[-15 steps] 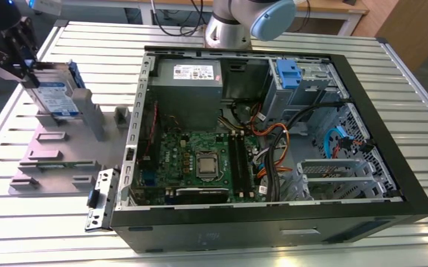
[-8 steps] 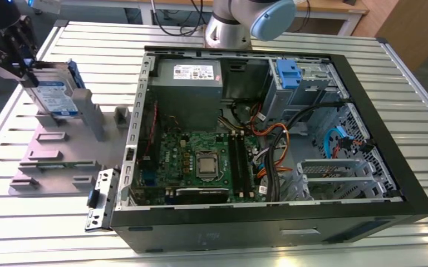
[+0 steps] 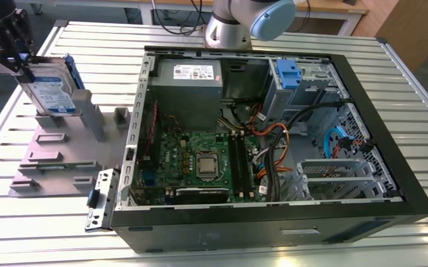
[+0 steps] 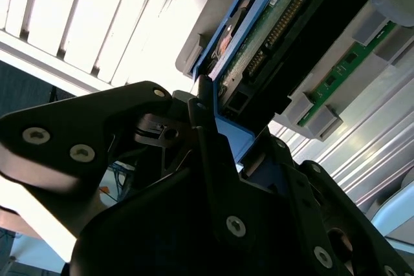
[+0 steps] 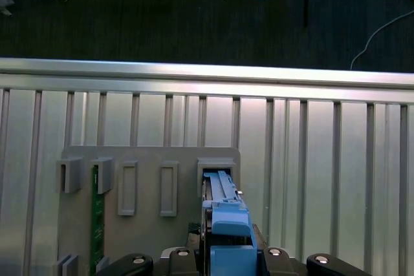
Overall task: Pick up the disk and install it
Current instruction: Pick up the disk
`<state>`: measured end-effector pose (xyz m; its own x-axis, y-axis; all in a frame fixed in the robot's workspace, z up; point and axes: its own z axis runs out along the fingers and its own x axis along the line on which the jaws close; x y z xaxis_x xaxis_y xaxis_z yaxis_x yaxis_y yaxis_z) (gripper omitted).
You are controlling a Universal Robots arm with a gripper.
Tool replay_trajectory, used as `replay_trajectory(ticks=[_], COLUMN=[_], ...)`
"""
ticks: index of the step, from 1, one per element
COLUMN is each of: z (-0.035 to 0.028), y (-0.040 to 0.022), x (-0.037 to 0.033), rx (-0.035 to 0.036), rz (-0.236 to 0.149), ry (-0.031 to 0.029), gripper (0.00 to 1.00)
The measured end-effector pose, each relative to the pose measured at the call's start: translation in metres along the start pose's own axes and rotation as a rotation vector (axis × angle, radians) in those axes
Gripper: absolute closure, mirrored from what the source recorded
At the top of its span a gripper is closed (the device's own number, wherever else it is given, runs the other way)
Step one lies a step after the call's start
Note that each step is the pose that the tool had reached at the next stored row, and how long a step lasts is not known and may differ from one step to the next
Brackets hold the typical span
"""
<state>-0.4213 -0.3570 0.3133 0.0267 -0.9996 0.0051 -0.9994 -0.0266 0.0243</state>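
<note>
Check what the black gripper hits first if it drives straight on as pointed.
The gripper holds the silver hard drive in its blue plastic carrier; going on, the drive likely bottoms out in the grey slotted holder plate below.

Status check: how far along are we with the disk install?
Done: the gripper is shut on the disk by its blue frame. In hand: the disk stands upright over the grey holder, outside the open computer case; I cannot tell whether it is lifted clear. Left: the install; the disk is not yet inside the case.
</note>
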Motion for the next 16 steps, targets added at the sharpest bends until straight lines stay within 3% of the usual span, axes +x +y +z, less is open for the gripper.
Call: replay_trajectory(ticks=[16], z=[-0.0030], y=[0.0001], x=[0.0000], rx=[-0.0001], rz=[0.000], ry=[0.0004], gripper=[0.63])
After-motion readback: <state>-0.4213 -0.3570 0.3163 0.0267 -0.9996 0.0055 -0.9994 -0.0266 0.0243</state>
